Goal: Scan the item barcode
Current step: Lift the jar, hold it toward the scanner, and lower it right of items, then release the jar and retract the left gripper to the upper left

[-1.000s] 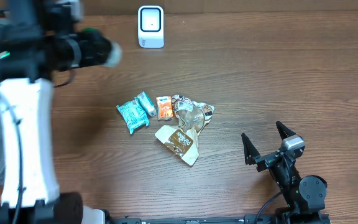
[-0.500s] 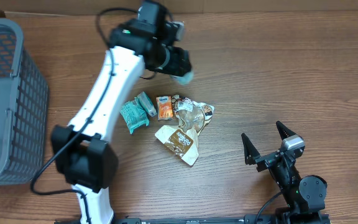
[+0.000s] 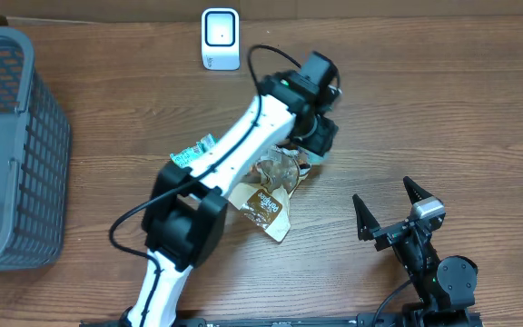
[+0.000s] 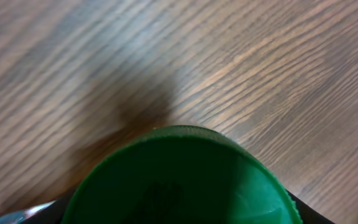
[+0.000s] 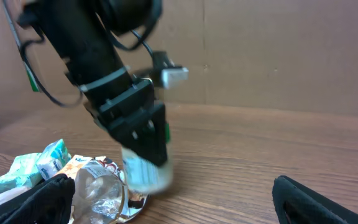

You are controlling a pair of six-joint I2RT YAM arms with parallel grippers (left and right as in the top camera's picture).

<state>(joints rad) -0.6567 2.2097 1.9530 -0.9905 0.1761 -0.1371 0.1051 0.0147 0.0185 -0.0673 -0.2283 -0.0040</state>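
Since a second back: swing of the left arm from the far-left corner across to the right edge of the snack pile [image 3: 263, 207]. Green-capped container [image 5: 143, 173] clamped in the left gripper [image 3: 320, 138], jaws part-open around it, hung low over the wooden table [image 3: 443, 100]; contact with the tabletop unclear. Well apart from the white barcode scanner [image 3: 220, 38]. Right gripper [image 3: 380, 188] spread wide, empty, well above the table at the near edge.

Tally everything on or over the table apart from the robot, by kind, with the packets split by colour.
Basket: 1
Scanner: 1
Green-topped container, in the left gripper: 1
Teal packets: 2
Orange packet: 1
Brown pouch: 1
Total: 7
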